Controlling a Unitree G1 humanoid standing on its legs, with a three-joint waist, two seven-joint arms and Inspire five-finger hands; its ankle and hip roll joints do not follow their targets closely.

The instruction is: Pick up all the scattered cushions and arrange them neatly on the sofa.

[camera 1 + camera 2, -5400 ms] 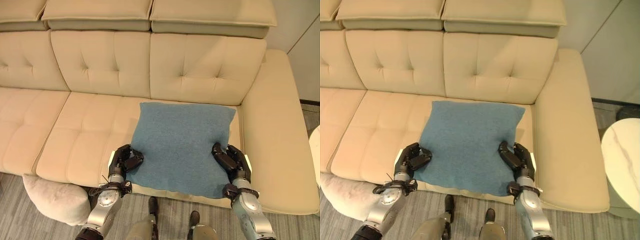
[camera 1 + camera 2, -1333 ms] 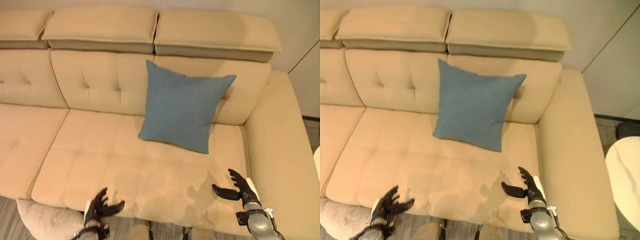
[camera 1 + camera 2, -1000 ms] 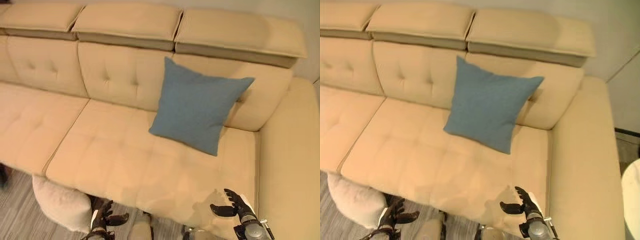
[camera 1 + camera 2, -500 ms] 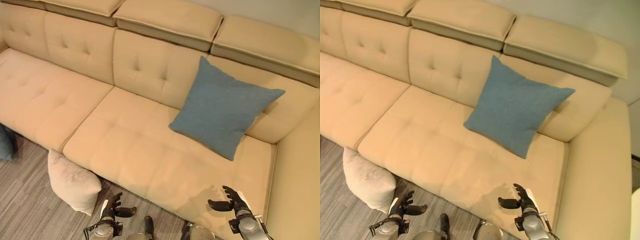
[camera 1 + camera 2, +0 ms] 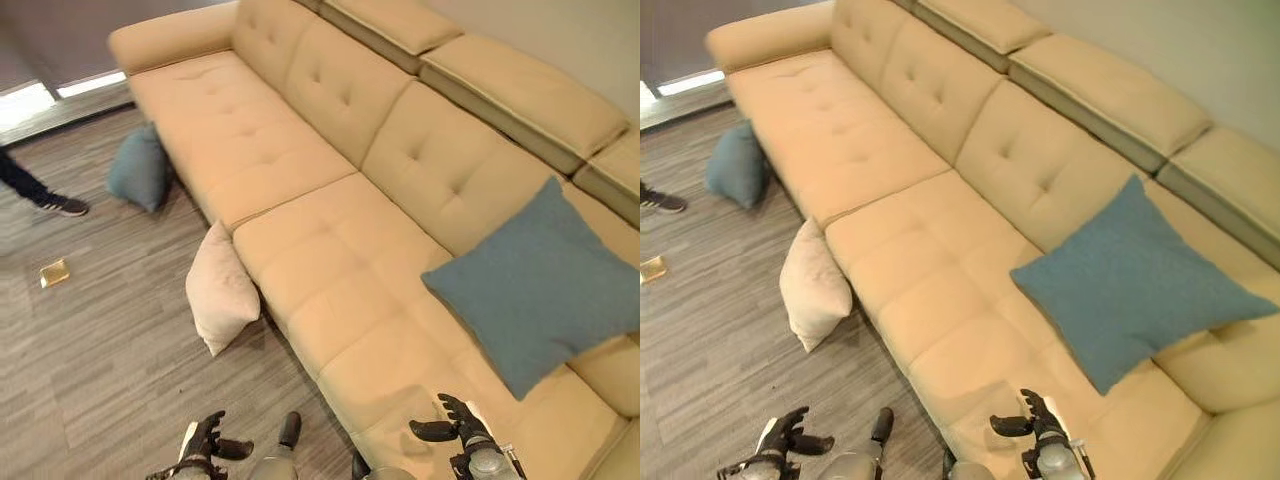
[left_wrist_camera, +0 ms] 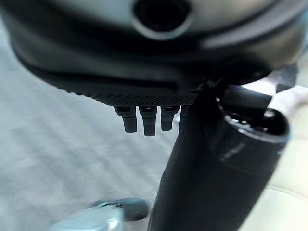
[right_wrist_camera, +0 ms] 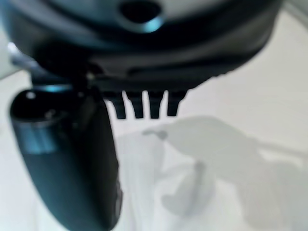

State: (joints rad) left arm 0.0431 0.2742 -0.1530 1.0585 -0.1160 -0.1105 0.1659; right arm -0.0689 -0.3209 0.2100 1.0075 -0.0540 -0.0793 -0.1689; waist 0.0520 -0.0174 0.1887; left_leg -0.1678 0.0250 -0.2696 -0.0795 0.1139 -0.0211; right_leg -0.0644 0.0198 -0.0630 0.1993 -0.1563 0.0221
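Observation:
A blue cushion (image 5: pixel 540 285) leans upright against the backrest of the beige sofa (image 5: pixel 330 260), near its right end. On the floor, a cream cushion (image 5: pixel 220 290) rests against the sofa's front, and a teal cushion (image 5: pixel 138 168) lies by the far left seat. My left hand (image 5: pixel 205 445) hovers low over the floor, open and holding nothing. My right hand (image 5: pixel 455 425) is open above the seat's front edge, well below the blue cushion. In the wrist views, straight fingers (image 6: pixel 144 122) and fingers (image 7: pixel 144 106) show with nothing in them.
Grey wood-pattern floor (image 5: pixel 90 360) lies left of the sofa. A person's leg and shoe (image 5: pixel 45 200) stand at the far left. A small yellowish scrap (image 5: pixel 53 272) lies on the floor. The left armrest (image 5: pixel 170 40) closes the far end.
The camera has swung left, showing more floor, the teal cushion and a person's shoe. The blue cushion stays against the backrest. Both hands remain low and open.

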